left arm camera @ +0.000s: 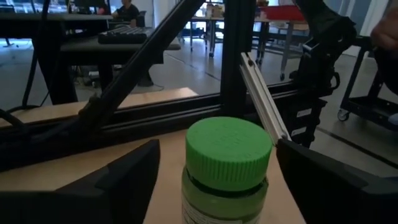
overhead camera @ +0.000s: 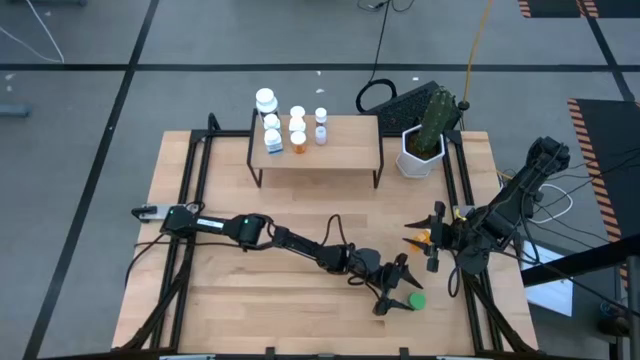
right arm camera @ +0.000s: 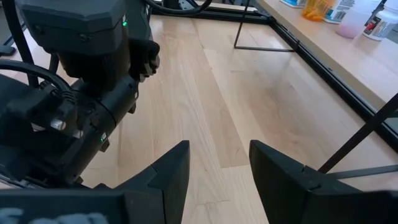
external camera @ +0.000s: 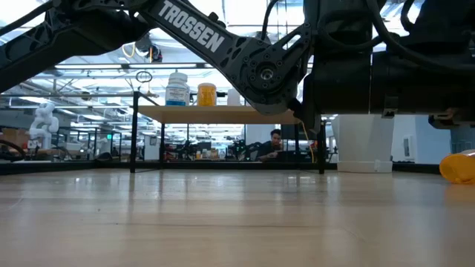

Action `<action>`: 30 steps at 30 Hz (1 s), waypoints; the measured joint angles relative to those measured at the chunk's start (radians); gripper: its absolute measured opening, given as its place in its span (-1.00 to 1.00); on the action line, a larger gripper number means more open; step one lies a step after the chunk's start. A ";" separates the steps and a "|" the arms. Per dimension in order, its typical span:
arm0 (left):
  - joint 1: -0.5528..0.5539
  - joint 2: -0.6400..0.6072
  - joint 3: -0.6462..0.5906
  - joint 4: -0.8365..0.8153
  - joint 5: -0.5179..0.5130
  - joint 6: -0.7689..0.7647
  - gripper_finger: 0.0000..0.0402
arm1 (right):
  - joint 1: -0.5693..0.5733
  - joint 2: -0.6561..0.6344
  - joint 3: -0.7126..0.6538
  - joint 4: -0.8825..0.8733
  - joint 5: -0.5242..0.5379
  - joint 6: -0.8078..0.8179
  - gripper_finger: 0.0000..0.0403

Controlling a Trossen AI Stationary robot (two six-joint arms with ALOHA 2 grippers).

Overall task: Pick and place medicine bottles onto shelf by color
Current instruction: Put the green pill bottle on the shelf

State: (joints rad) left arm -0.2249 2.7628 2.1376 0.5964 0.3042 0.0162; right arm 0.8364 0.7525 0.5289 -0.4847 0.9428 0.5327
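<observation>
A bottle with a green cap [left arm camera: 228, 155] stands upright on the table near its near right corner [overhead camera: 415, 299]. My left gripper [left arm camera: 217, 147] is open, with one finger on each side of the cap and a gap showing on both sides. My right gripper [right arm camera: 217, 152] is open above bare table at the right side [overhead camera: 433, 243]. An orange bottle [overhead camera: 416, 239] lies beside it, also showing in the low view [external camera: 460, 166]. The shelf [overhead camera: 340, 152] stands at the far side on thin black legs. On its left half stand white bottles [overhead camera: 268, 120], orange ones [overhead camera: 298, 130] and two pale ones [overhead camera: 321, 125].
A white hexagonal pot with a cactus [overhead camera: 422, 145] stands right of the shelf, with a keyboard [overhead camera: 405, 98] behind it. Black frame rails [overhead camera: 460, 180] run along the table's left and right sides. The shelf's right half and the table's middle [overhead camera: 300, 210] are bare wood.
</observation>
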 joint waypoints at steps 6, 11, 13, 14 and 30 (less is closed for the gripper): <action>0.000 0.000 0.000 -0.002 0.007 0.001 0.25 | 0.000 0.000 0.000 -0.001 0.001 -0.003 -0.21; 0.000 0.000 0.000 -0.002 0.009 0.000 0.00 | 0.000 0.000 0.000 -0.001 0.002 -0.003 -0.21; 0.000 0.000 0.000 -0.002 0.009 0.001 -0.05 | 0.000 0.000 0.000 -0.001 0.002 -0.003 -0.21; 0.000 0.000 0.000 -0.002 0.009 0.000 -0.07 | 0.000 0.000 0.000 -0.001 0.002 -0.003 -0.21; 0.026 -0.031 0.000 0.024 0.084 -0.084 -0.03 | 0.000 -0.022 0.000 -0.006 0.152 -0.022 -0.21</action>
State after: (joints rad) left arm -0.1986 2.7315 2.1372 0.6208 0.3886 -0.0681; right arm 0.8368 0.7303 0.5285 -0.4902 1.0948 0.5110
